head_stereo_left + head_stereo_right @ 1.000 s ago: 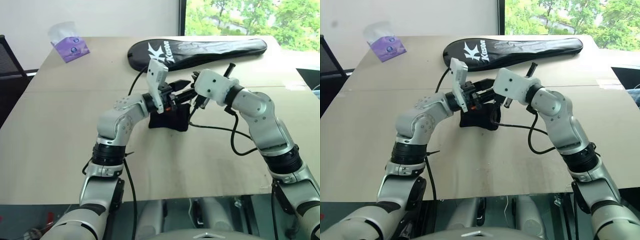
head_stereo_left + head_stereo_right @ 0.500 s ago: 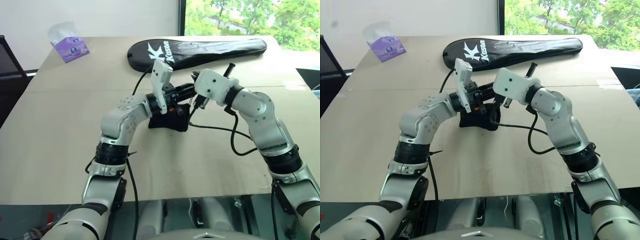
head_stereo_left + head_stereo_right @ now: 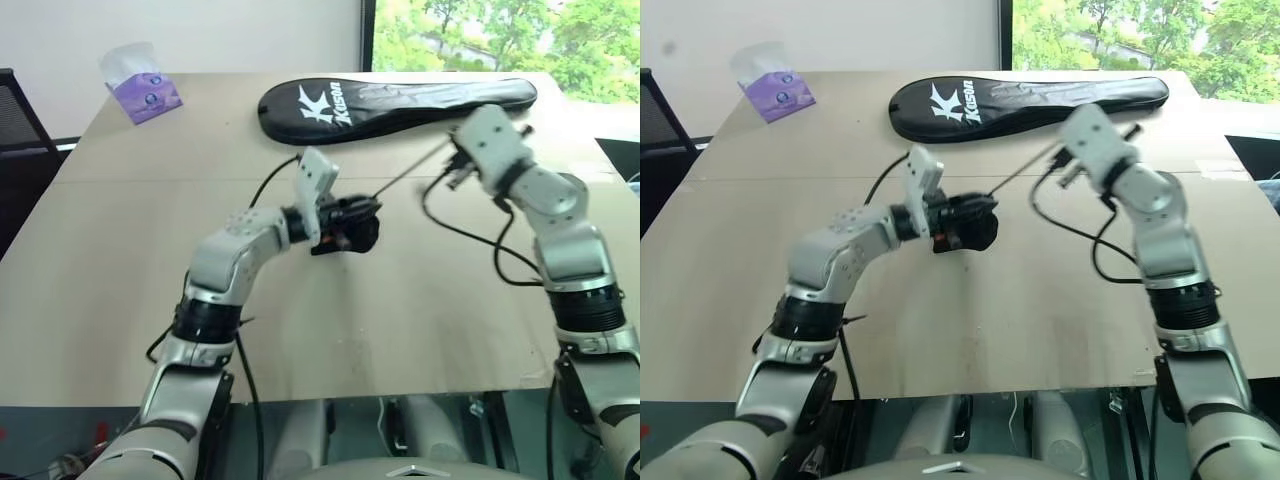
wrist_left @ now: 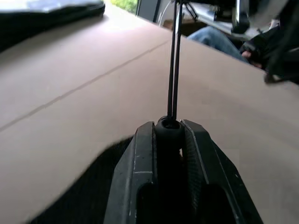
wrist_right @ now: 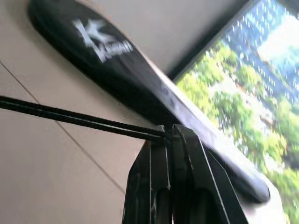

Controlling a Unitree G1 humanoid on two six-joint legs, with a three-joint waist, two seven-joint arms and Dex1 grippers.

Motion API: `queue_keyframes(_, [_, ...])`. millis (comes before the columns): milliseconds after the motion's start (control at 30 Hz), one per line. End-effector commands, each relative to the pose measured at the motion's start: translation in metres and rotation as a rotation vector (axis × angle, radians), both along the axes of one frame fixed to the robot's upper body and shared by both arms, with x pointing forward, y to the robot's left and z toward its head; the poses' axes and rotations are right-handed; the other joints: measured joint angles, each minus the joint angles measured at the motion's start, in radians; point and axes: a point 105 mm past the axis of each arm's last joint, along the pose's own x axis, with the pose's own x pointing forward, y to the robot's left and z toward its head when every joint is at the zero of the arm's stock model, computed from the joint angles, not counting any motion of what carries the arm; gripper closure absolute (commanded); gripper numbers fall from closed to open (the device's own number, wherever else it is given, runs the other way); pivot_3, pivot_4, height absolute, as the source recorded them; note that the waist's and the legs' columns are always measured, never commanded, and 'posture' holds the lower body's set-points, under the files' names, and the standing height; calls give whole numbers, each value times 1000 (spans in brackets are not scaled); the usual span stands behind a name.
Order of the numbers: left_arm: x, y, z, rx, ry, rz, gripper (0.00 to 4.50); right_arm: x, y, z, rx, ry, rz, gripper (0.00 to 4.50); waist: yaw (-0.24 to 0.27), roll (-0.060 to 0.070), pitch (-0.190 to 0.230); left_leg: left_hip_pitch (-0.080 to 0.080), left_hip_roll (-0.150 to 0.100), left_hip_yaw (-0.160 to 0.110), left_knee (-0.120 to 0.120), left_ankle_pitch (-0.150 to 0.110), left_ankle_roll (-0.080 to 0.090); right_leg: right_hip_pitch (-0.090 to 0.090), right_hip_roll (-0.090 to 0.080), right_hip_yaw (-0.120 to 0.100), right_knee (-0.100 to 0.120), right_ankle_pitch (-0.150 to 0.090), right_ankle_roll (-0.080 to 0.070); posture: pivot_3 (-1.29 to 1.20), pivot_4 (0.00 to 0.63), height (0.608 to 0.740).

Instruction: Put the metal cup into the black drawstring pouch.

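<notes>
Left tool (image 4: 168, 133): pressed together on the gathered neck of the black drawstring pouch (image 3: 973, 228), with the cord stopper pinched between its two black fingers (image 4: 142, 158), as the left wrist view shows.

Right tool (image 5: 169, 135): pressed together on the far end of the drawcords (image 3: 1020, 174), up near the right side of the table (image 3: 970, 330).

Black drawstring pouch: bunched at the tip of the left tool, near the middle of the table; whether it rests on the surface or hangs just above it cannot be told.

Drawcords: a thin doubled line running taut from the pouch up and to the right, into the right tool.

Metal cup: no silver surface is exposed; judged to be already inside the pouch (the bulge of the fabric fits this, but the contents are hidden).

Racket cover (image 3: 400, 98): long, black, white lettering, lying along the far edge; no part in the task.

Tissue pack (image 3: 142, 92): purple, at the far left corner, well apart from the work.

Step in hand: judged to be cinching the mouth shut, the cup's insertion being done.

Next move: calls for the right tool to draw the cords further from the stopper while the left tool holds the neck firm, then both to let go with the pouch settled on the table.

Risk: a slack left grip would drag the whole pouch along instead of closing it.
</notes>
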Motion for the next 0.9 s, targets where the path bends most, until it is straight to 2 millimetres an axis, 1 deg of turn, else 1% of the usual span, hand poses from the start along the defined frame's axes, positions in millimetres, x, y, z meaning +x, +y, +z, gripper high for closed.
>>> queue_keyframes(33, [-4,25,-19,100,33,102,4284,6,-63,10,30,-53,-179,4500,-3,2,1,0,0,0,0,0,0,0,0,1,0,0,0,0,150,740])
queue_keyframes(133, [-2,37,-26,145,38,154,4284,10,-76,1,17,-32,-193,4500,-11,3,2,1,1,1,0,0,1,0,1,3,1,0,0,0,150,740])
queue_keyframes(233, [0,46,-29,180,27,184,4284,11,-76,-5,2,-14,-175,4500,-11,3,2,1,1,2,0,-1,1,0,2,2,1,0,0,0,150,740])
queue_keyframes(300, [1,45,-25,185,-7,185,4284,11,-70,-15,-3,17,-138,4500,-9,3,2,1,1,2,0,-1,1,0,2,2,1,0,0,0,150,740])
queue_keyframes(400, [-3,38,-22,175,-13,131,4284,5,-50,-31,31,88,-37,4500,-6,3,1,1,1,2,0,0,1,0,2,2,1,0,0,0,150,740])
queue_keyframes(433, [-3,36,-20,162,-15,130,3272,2,-45,-35,50,106,-17,4500,-5,3,1,1,1,2,0,0,1,0,2,2,1,0,0,0,150,740])
queue_keyframes(467, [-2,35,-17,152,-23,133,2965,-1,-40,-43,73,142,8,4500,0,3,1,1,1,1,0,0,1,0,2,2,1,0,0,0,150,740])
queue_keyframes(500, [-2,34,-13,143,-38,132,2462,-6,-36,-50,83,175,33,4500,5,3,1,1,1,0,0,0,1,0,1,2,1,0,0,0,150,740])
queue_keyframes(533, [-3,33,-7,125,-56,128,1859,-12,-34,-57,81,201,51,4036,7,3,1,1,1,0,0,-1,1,1,2,2,1,0,0,0,150,740])
queue_keyframes(567, [-4,33,-1,103,-71,128,1562,-18,-32,-64,78,222,61,3908,9,3,1,1,1,0,1,-1,2,1,2,2,1,0,0,0,150,740])
queue_keyframes(600, [-7,35,4,74,-77,124,1097,-26,-30,-68,85,235,78,3670,10,3,1,1,1,1,1,-2,4,1,2,2,1,0,0,0,150,740])
queue_keyframes(633, [-12,38,9,48,-76,120,680,-35,-26,-70,104,243,108,3247,8,3,1,1,1,1,1,-2,4,1,1,2,1,0,0,0,150,740])
queue_keyframes(667, [-19,50,15,13,-74,148,647,-53,-22,-73,123,248,130,2638,8,3,1,0,1,0,1,-2,4,1,0,3,0,0,0,0,150,740])
queue_keyframes(700, [-24,58,19,-7,-73,168,647,-66,-19,-74,134,253,145,2241,8,3,1,0,1,1,1,-2,4,0,0,3,0,0,0,0,150,740])
queue_keyframes(733, [-28,68,23,-17,-88,204,647,-82,-14,-77,157,273,176,1742,8,3,1,0,2,0,0,-2,4,0,0,3,0,0,0,0,150,740])
queue_keyframes(767, [-31,77,28,-79,-94,244,647,-99,-10,-79,210,290,197,1290,10,4,1,-1,2,-1,0,-2,4,0,0,2,0,0,0,0,150,740])
queue_keyframes(800, [-35,87,32,-126,-115,294,647,-113,-5,-79,271,290,205,1290,10,4,1,0,2,-1,-1,-3,4,0,0,2,0,0,0,0,150,740])
queue_keyframes(833, [-42,101,26,-146,-123,369,647,-130,-1,-78,323,279,209,1290,9,4,1,0,3,-1,0,-3,4,1,0,2,0,0,0,0,150,740])
queue_keyframes(867, [-50,114,18,-145,-118,418,647,-141,0,-78,370,263,186,1290,15,5,0,2,2,0,1,-3,4,2,0,2,0,0,0,0,150,740])
queue_keyframes(900, [-59,125,10,-136,-105,453,647,-151,-2,-78,401,254,164,1290,15,4,-4,4,1,-1,2,-3,5,6,-2,2,-1,0,1,0,150,740])
